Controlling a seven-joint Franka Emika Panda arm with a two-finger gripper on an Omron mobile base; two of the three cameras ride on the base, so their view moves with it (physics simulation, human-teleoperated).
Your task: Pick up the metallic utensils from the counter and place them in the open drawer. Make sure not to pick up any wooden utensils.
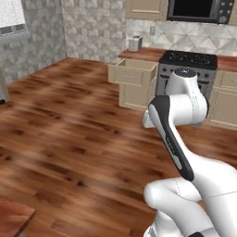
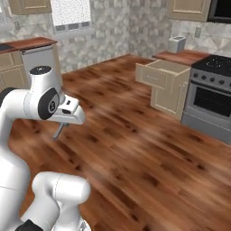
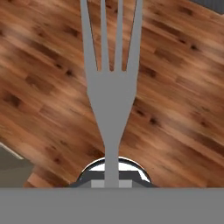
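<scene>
GRIP: two-finger gripper (image 3: 112, 183) pinching handle of flat silver-grey metal fork (image 3: 111, 83), tines pointing away | BELOW: reddish-brown wood plank floor (image 3: 175, 109) | TARGET: light beige open drawer (image 2: 163, 72) beside grey stove (image 2: 208, 97), well apart from fork.

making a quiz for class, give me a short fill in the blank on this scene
1. The tool is shut on a silver ____.
2. The drawer beside the stove stands ____.
3. Below the held fork lies the wooden ____.

Missing words: fork; open; floor
</scene>
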